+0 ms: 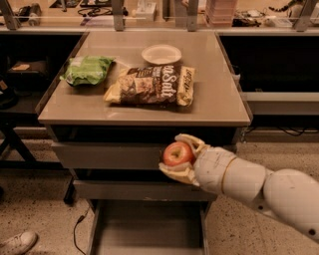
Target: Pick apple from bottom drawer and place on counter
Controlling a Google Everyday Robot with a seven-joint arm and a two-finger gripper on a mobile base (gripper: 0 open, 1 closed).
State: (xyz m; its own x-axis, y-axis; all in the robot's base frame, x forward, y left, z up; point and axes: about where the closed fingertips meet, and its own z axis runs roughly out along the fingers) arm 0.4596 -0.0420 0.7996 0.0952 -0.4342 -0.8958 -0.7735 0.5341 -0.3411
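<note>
My gripper (177, 155) is shut on the apple (177, 153), a small red one with yellowish patches, one finger above it and one below. It holds the apple in the air in front of the cabinet's upper grey drawer fronts, just below the counter's front edge. The counter (219, 99) is the beige-grey cabinet top. The bottom drawer (147, 226) is pulled open beneath, and its flat grey floor shows bare. My white arm reaches in from the lower right.
On the counter lie a green bag (87, 69) at the left, a brown-and-yellow snack bag (152, 85) in the middle and a white bowl (161, 53) behind it. A cluttered workbench (149, 15) runs along the back. A white shoe (17, 242) shows at bottom left.
</note>
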